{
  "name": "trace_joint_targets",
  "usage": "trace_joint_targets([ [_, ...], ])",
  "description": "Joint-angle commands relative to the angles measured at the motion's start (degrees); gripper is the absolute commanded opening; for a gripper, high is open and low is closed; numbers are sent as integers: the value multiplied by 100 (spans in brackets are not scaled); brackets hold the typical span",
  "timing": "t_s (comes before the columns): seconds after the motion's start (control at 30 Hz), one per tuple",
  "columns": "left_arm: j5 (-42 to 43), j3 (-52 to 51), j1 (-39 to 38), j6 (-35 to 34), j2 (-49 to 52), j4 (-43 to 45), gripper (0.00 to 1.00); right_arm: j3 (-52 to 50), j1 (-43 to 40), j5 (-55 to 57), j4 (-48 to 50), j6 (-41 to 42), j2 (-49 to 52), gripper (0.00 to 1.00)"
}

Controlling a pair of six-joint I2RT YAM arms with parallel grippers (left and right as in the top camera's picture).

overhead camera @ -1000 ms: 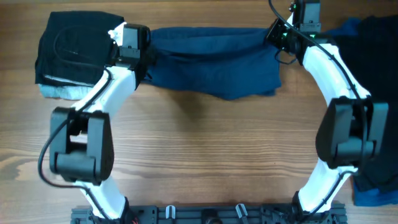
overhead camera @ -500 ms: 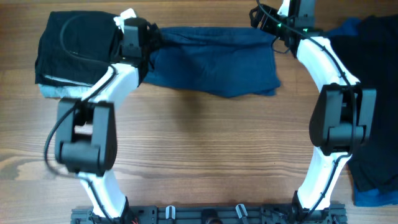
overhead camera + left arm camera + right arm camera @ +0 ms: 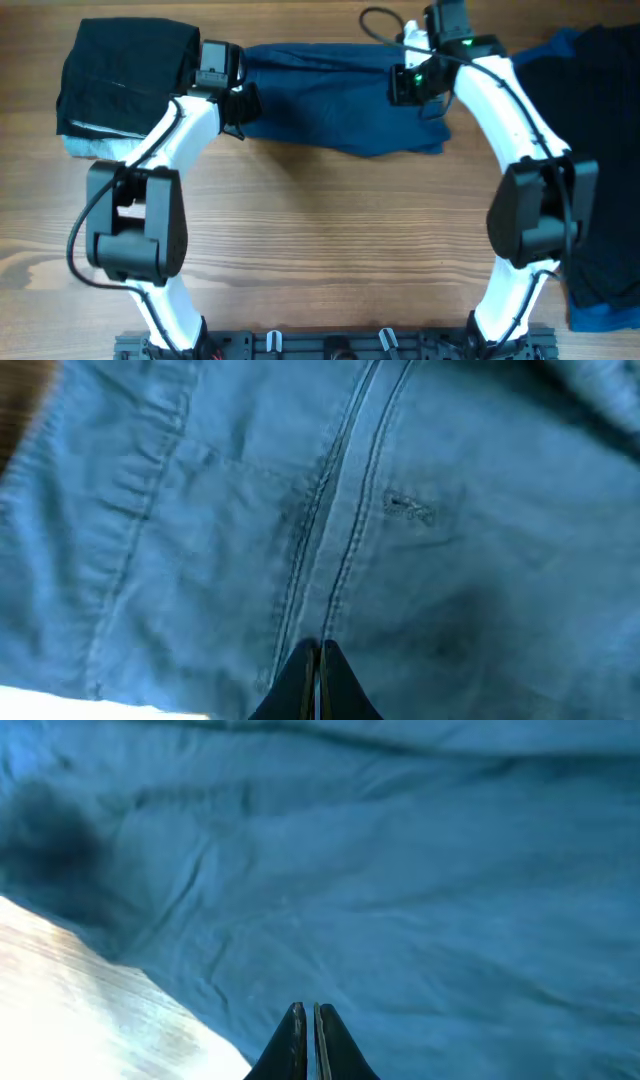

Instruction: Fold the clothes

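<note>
On wood-grain table (image 3: 320, 225) (light brown) lie navy shorts (image 3: 330, 100).

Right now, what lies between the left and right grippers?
Only the dark navy shorts, their cloth running from the left gripper across to the right gripper, as the overhead view shows.

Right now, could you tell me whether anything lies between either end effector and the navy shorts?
Nothing visible does. The left end effector and right end effector, both shut, sit directly over the navy shorts.

Prob robotics lab, wood-grain table (image 3: 320, 230), left arm (image 3: 180, 130) & right arm (image 3: 510, 100) on black mount rail (image 3: 330, 345)
</note>
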Motion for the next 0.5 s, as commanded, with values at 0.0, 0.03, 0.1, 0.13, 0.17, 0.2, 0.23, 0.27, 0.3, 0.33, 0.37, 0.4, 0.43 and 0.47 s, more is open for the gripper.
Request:
trace_joint_targets([
  [0.0, 138, -35, 11, 138, 455, 243, 4, -90, 68, 120, 90, -221, 627, 4],
  [0.03, 138, -35, 11, 136, 525, 262, 4, -90, 68, 267, 114, -216, 763, 4],
  [0.1, 138, -35, -15, 138, 708, 273, 4, -90, 50, 549, 138, -70, 1110, 4],
  [0.13, 138, -35, -72, 138, 793, 269, 4, -90, 46, 546, 116, -74, 1276, 4],
  [0.17, 138, -35, -136, 138, 833, 258, 4, -90, 44, 564, 57, -70, 1379, 4],
  [0.2, 138, -35, -229, 138, 848, 236, 4, -90, 44, 647, -46, -31, 1478, 4],
  [0.23, 138, -35, -319, 138, 848, 212, 4, -90, 46, 809, -146, 129, 1502, 4],
  [0.27, 138, -35, -437, 138, 848, 170, 4, -90, 46, 1113, -297, 345, 1502, 4],
  [0.3, 107, -35, -667, 138, 848, 13, 4, -90, 39, 1366, -549, 466, 1471, 4],
  [0.33, 42, -35, -785, 138, 848, -92, 4, -90, 35, 1388, -697, 463, 1462, 4],
  [0.37, -85, -35, -942, 133, 846, -273, 4, -90, 20, 1410, -938, 461, 1462, 5],
  [0.4, -173, -35, -1060, 114, 846, -457, 4, -90, 4, 1453, -1143, 466, 1462, 4],
  [0.43, -195, -35, -1189, 85, 846, -743, 4, -90, -9, 1561, -1414, 470, 1462, 4],
  [0.47, -197, -35, -1257, -22, 844, -975, 4, -90, -20, 1646, -1556, 485, 1462, 4],
])
